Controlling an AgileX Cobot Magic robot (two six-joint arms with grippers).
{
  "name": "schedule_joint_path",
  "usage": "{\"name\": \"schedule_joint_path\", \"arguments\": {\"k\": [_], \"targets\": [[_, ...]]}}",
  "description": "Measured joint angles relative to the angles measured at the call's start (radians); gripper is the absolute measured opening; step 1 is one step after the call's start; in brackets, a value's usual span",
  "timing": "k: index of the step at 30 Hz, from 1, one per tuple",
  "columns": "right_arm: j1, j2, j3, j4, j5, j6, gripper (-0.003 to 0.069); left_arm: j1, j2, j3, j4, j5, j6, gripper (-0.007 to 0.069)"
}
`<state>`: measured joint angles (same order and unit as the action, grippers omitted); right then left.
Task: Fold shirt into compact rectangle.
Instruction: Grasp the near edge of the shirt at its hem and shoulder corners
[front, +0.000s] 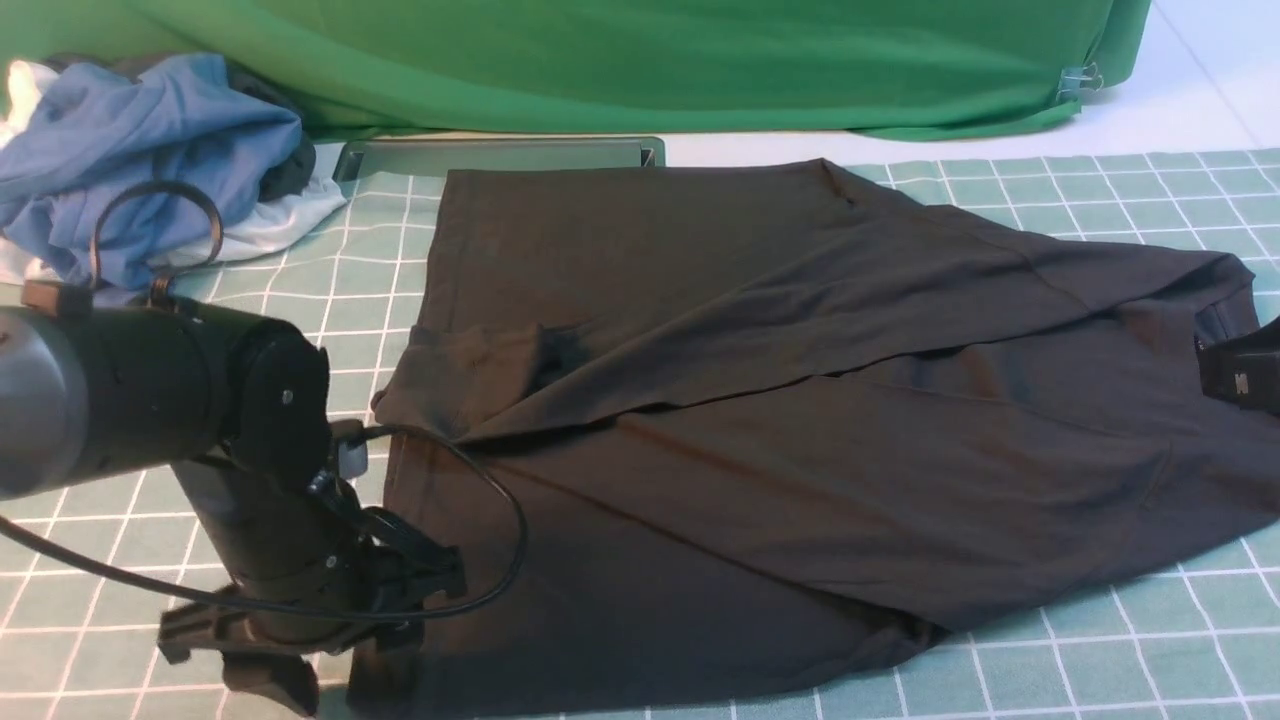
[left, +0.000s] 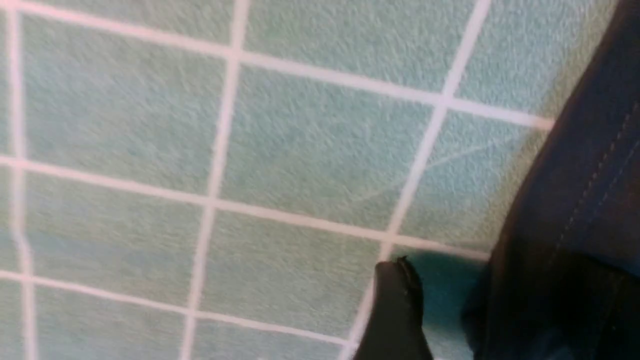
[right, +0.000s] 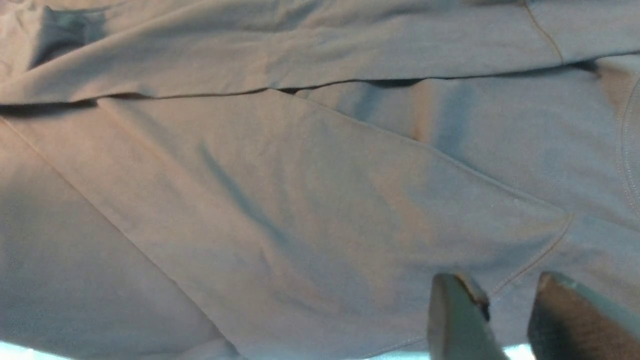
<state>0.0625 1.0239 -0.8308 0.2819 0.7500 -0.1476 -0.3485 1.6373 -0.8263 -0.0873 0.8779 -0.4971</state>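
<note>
Shirt (front: 800, 400) lies flat across the middle of the mat (front: 1100, 640), hem toward 9 o'clock and collar (front: 1215, 320) toward 3. One sleeve (front: 700, 330) is laid slantwise over the body, its cuff ending near 9 o'clock. That long, narrowed lay looks deliberate to me (a strip halves easily end to end), and it would explain why an arm stands at each end.

The left gripper (front: 330, 670) sits low at 7 o'clock by the near hem corner, with the forearm coming in from 9 and the wrist bent steeply down. Its jaws look apart. One finger (left: 395, 310) shows over bare mat, with a strip of mat between it and a dark shape at the hem, which I take for the other finger. I can see nothing pinched.

The right gripper (front: 1240, 375) pokes in at 3 o'clock beside the collar. From its own camera both fingers (right: 455, 320) hang over the cloth, parted and gripping nothing. I'd guess the hem corner gets taken next.
</note>
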Motion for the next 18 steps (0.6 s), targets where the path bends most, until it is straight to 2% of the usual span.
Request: {"name": "schedule_joint_path", "arguments": {"k": [6,10,12,16,18], "targets": [[0.000,0.000,0.000,0.000,-0.004,0.000,0.0238,0.000,0.012,0.001,-0.098,-0.021,-0.001,0.0416],[0.000,0.000,0.000,-0.001,-0.005,0.001,0.0238,0.000,0.012,0.001,-0.105,-0.033,-0.004,0.0386],[0.000,0.000,0.000,-0.001,0.000,0.001,0.0238,0.000,0.012,0.001,-0.106,-0.036,-0.004,0.0319],[0.005,0.000,0.000,-0.001,0.044,0.001,0.0238,0.000,0.011,0.001,-0.108,-0.035,0.015,0.0119],[0.030,0.000,0.000,-0.002,0.068,-0.003,0.0241,0.000,0.000,0.001,-0.108,-0.032,0.037,0.0043]]}}
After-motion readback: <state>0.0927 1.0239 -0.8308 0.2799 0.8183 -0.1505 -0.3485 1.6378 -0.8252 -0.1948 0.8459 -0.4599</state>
